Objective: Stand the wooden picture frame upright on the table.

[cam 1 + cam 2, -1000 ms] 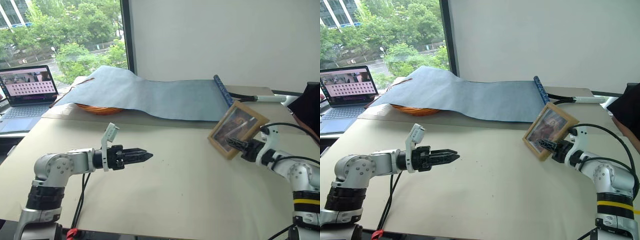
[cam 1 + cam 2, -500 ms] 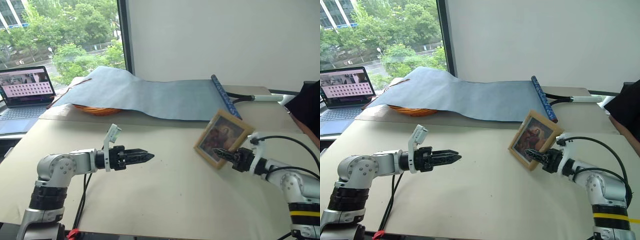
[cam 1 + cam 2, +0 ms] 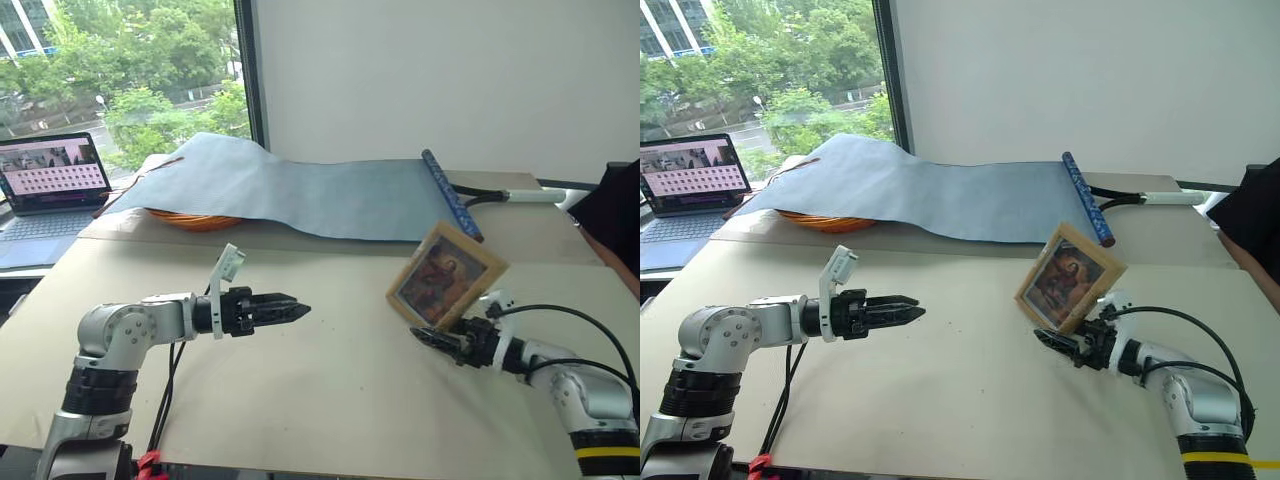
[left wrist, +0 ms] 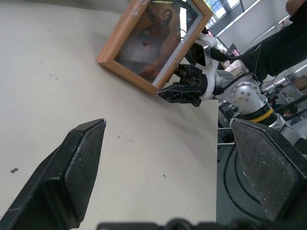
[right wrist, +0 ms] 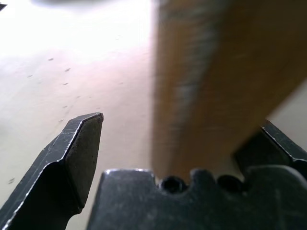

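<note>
Now wooden picture frame (image 3: 446, 275) tilted on table (image 3: 330, 390), right pincer (image 3: 432, 341) spread.

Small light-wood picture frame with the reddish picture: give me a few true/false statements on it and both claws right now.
1. The small light-wood picture frame lies flat on its back. False: it stands tilted on the pale beige table, picture facing the robot.
2. The right claw is open, its fingers either side of the frame's lower edge. True.
3. The left claw holds the frame. False: it is open, away from the frame.
4. A blue-grey cloth sheet lies behind the frame. True.
5. The open laptop sits beside the right claw. False: it is far left.
</note>
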Controlling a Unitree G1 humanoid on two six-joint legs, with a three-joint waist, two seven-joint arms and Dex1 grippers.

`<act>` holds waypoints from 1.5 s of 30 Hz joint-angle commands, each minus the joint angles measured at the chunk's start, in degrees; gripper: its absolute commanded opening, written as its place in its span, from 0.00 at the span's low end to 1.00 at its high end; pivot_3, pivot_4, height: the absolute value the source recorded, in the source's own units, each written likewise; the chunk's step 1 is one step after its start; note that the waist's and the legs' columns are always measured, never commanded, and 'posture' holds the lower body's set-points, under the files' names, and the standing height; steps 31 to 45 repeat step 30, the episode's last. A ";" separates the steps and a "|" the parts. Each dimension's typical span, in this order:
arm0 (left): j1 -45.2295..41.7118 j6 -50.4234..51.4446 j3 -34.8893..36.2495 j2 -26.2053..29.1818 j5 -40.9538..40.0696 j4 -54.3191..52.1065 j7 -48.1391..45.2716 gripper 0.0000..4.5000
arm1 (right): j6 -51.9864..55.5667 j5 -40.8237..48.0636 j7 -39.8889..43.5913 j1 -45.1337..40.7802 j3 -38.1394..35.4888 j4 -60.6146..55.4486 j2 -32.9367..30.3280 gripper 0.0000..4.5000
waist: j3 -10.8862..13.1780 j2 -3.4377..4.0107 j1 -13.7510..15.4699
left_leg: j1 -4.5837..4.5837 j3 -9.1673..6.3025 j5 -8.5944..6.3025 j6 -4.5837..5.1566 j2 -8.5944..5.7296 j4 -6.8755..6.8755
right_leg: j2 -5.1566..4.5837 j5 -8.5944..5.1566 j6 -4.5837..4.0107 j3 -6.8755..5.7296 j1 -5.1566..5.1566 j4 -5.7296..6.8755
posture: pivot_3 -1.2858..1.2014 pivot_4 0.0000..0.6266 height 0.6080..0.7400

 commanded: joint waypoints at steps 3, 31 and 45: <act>5.79 -10.34 -1.11 1.92 7.39 -5.41 -1.63 1.00 | -5.77 -0.11 -2.89 9.92 -9.85 -8.42 -0.22 0.99 | 0.00 0.01 0.62 | 0.00 0.01 -0.02 0.03 0.00 -0.05 | 0.00 -0.02 -0.03 0.00 -0.02 -0.01 | 0.52 0.24 0.65; 26.28 -51.15 -0.76 -11.10 35.17 -4.38 13.59 1.00 | -27.61 -10.60 -12.16 29.10 -2.47 -31.70 14.08 0.99 | -0.17 0.16 0.94 | 0.13 0.07 -0.02 0.05 0.02 -0.01 | -0.02 -0.13 0.10 0.06 0.06 -0.07 | 0.52 0.24 0.65; 26.28 -51.15 -0.76 -11.10 35.17 -4.38 13.59 1.00 | -27.61 -10.60 -12.16 29.10 -2.47 -31.70 14.08 0.99 | -0.17 0.16 0.94 | 0.13 0.07 -0.02 0.05 0.02 -0.01 | -0.02 -0.13 0.10 0.06 0.06 -0.07 | 0.52 0.24 0.65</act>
